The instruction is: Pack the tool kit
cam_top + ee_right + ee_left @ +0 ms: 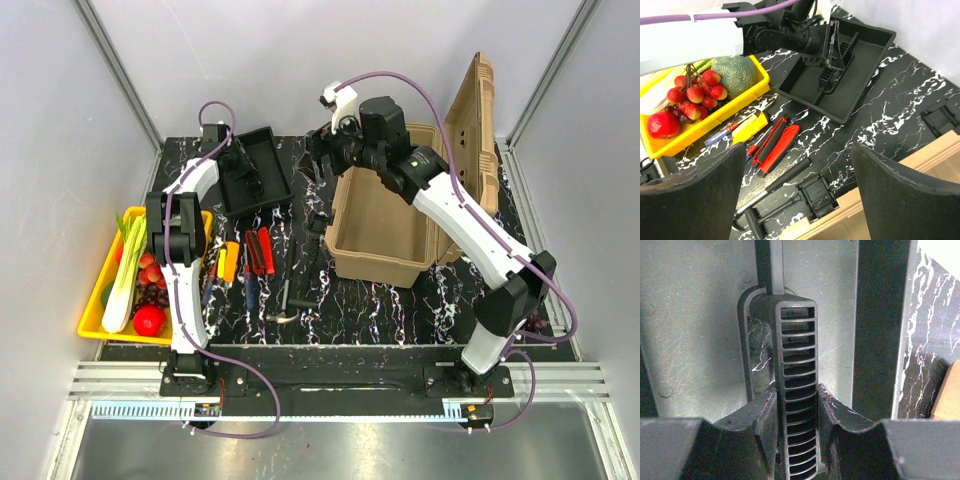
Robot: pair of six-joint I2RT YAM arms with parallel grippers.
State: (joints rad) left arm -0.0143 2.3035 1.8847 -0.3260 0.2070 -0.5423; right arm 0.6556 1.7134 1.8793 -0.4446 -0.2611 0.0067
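The tan toolbox (pixel 385 225) stands open at the right with its lid (pixel 475 105) upright. Its black inner tray (pixel 255 170) is at the back left of the mat, also seen as the tray (pixel 855 75) in the right wrist view. My left gripper (pixel 797 412) is shut on the tray's ribbed centre handle (pixel 797 355). My right gripper (pixel 797 165) hovers wide open and holds nothing, above the toolbox's front latch (pixel 817 192). Red-handled tools (pixel 777 145), an orange one (pixel 752 127), a blue-handled screwdriver (pixel 720 136) and a hammer (pixel 782 180) lie on the mat.
A yellow tray (pixel 100 290) of vegetables and strawberries sits at the left edge of the table. White walls close in the back and both sides. The left arm (pixel 180 240) runs along the yellow tray's right side.
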